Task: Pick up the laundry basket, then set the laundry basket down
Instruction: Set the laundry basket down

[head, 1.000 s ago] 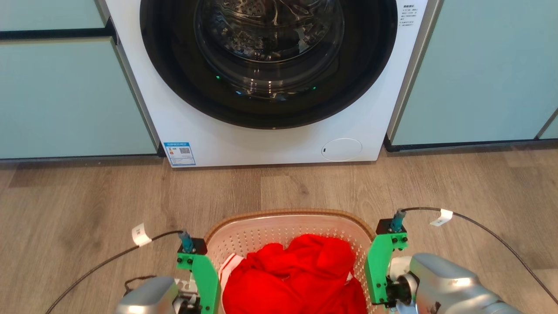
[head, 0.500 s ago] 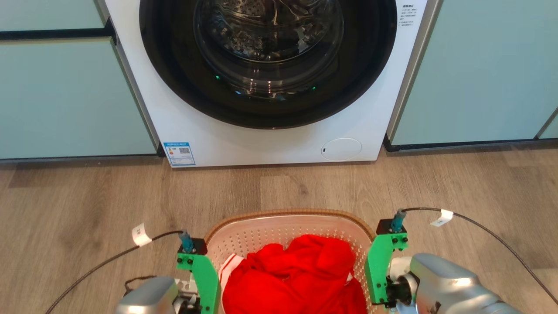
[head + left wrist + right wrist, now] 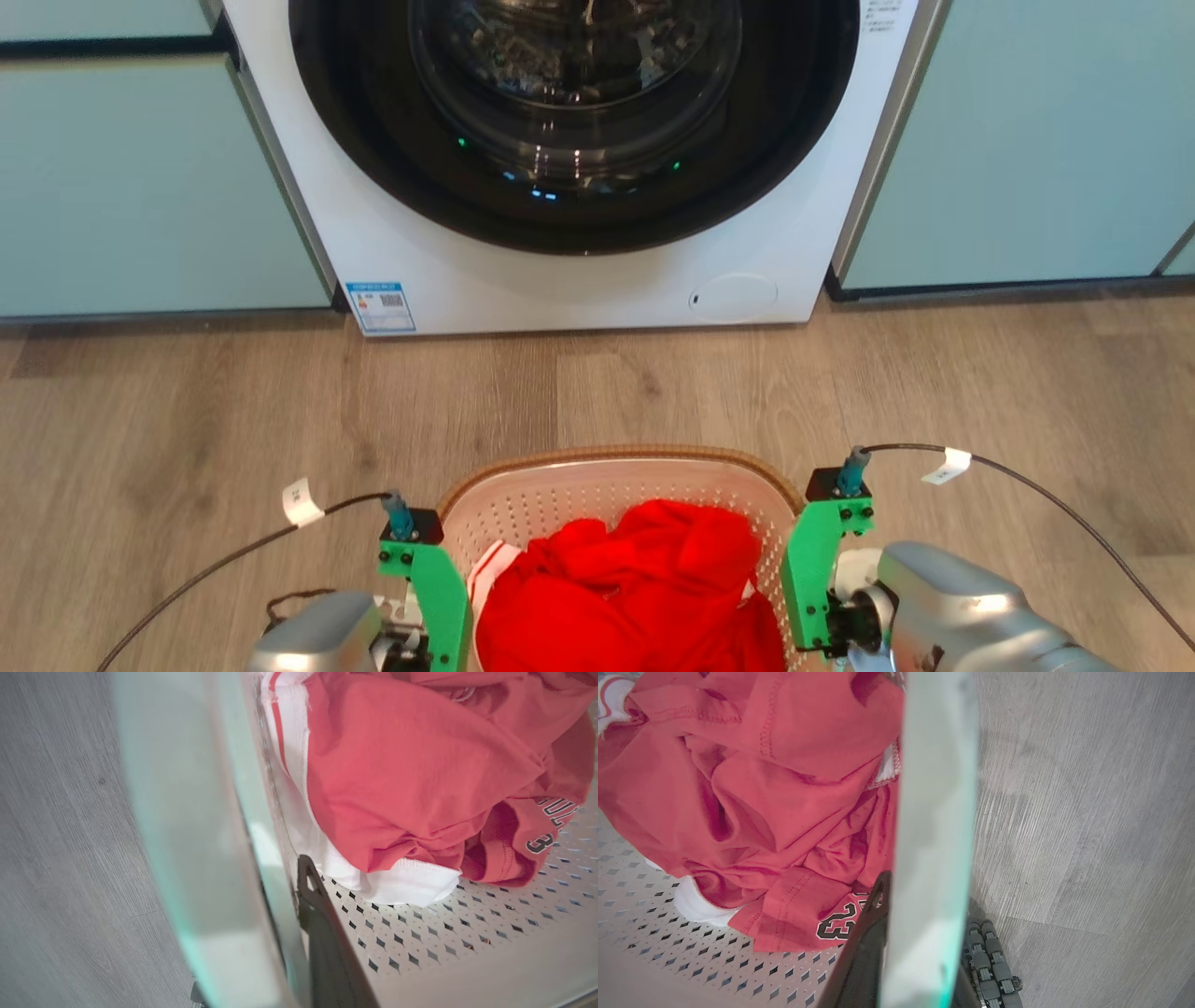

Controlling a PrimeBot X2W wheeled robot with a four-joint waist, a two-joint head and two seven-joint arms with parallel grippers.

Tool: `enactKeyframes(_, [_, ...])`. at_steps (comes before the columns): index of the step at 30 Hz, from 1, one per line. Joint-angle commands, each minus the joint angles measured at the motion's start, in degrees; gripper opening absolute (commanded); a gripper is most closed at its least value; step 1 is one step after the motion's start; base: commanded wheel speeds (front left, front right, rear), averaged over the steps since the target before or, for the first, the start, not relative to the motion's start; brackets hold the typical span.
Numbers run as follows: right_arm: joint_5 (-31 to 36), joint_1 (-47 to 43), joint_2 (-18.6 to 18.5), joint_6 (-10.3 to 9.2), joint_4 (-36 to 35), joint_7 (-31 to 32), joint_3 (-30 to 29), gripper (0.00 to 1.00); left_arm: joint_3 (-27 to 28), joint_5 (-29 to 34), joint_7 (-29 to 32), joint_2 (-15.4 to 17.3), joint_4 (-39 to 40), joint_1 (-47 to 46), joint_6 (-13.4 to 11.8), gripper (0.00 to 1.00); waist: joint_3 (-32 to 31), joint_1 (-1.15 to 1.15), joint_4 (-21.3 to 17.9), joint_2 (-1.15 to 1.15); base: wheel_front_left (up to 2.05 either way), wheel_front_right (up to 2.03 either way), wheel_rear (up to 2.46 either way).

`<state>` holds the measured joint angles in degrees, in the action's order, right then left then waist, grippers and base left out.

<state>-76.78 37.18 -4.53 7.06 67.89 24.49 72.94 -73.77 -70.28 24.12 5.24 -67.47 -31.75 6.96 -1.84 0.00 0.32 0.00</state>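
The laundry basket (image 3: pixel 616 455), white and perforated with a brown woven rim, hangs low in the head view between my two arms. Red clothing (image 3: pixel 635 588) with white trim fills it. My left gripper (image 3: pixel 439 607) is shut on the basket's left side. In the left wrist view one dark finger (image 3: pixel 322 933) lies inside against the wall, with the blurred pale rim (image 3: pixel 201 858) across the jaws. My right gripper (image 3: pixel 808 579) is shut on the right side. There its inner finger (image 3: pixel 864 938) presses beside the rim (image 3: pixel 934 812).
A white washing machine (image 3: pixel 579 289) with a shut dark round door stands straight ahead, pale green cabinets (image 3: pixel 140 187) on both sides. Wood floor (image 3: pixel 653 383) stretches between machine and basket. Black cables (image 3: pixel 1046 495) arc from both wrists. A ribbed grey wheel (image 3: pixel 990 961) sits below the basket's right side.
The washing machine and floor have slid up the head view while the basket and both grippers keep their place in it, so the camera has moved. Both grips are unchanged.
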Motion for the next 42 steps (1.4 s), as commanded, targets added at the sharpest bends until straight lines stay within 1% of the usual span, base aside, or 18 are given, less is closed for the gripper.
enactKeyframes(1, [-0.2,1.9,1.0,0.43,-1.6,-1.3,0.2,0.00,0.5,0.0,-0.8,-0.7,1.4,-4.5,0.5,0.00,0.9,0.00,0.1,0.00,0.00,0.00,0.00])
enactKeyframes(6, [-0.1,2.7,0.6,0.43,-1.9,-3.0,0.2,0.00,0.5,0.8,-2.7,-1.3,1.0,-5.9,0.5,0.00,5.0,0.00,0.6,0.00,0.00,0.00,0.00])
enactKeyframes(20, [2.1,14.0,-2.7,0.43,-0.4,-14.5,-0.4,0.00,0.6,3.7,-13.4,-2.3,-2.1,-17.1,0.3,0.00,29.0,0.00,1.7,0.00,0.00,0.00,0.00])
enactKeyframes(27, [2.6,19.0,-4.1,0.43,-0.3,-18.2,-0.6,0.00,0.5,4.6,-17.4,-2.3,0.8,-21.9,-1.2,0.00,39.3,0.00,2.6,0.00,0.00,0.00,0.00])
enactKeyframes(28, [2.9,20.3,-4.5,0.43,-0.2,-19.2,-0.6,0.00,0.5,4.6,-18.3,-2.3,1.1,-23.0,-1.8,0.00,41.6,0.00,2.8,0.00,0.00,0.00,0.00])
enactKeyframes(30, [2.8,21.5,-4.7,0.43,0.0,-20.6,-0.9,0.00,0.5,5.1,-19.1,-2.3,1.1,-24.1,-2.5,0.00,43.8,0.00,3.1,0.00,0.00,0.00,0.00])
enactKeyframes(33, [3.4,22.5,-4.7,0.43,0.4,-22.1,-0.9,0.00,0.5,5.6,-20.2,-2.3,1.0,-24.9,-3.1,0.00,45.5,0.00,3.2,0.00,0.00,0.00,0.00])
enactKeyframes(39, [3.8,24.4,-3.7,0.43,1.3,-24.8,-1.0,0.00,0.5,6.4,-24.0,-2.4,0.1,-27.4,-4.8,0.00,49.5,0.00,3.0,0.00,0.00,0.00,0.00])
enactKeyframes(42, [3.2,25.0,-3.3,0.43,1.5,-25.3,-1.4,0.00,0.5,6.9,-25.1,-2.4,-0.2,-28.7,-5.2,0.00,51.1,0.00,2.8,0.00,0.00,0.00,0.00])
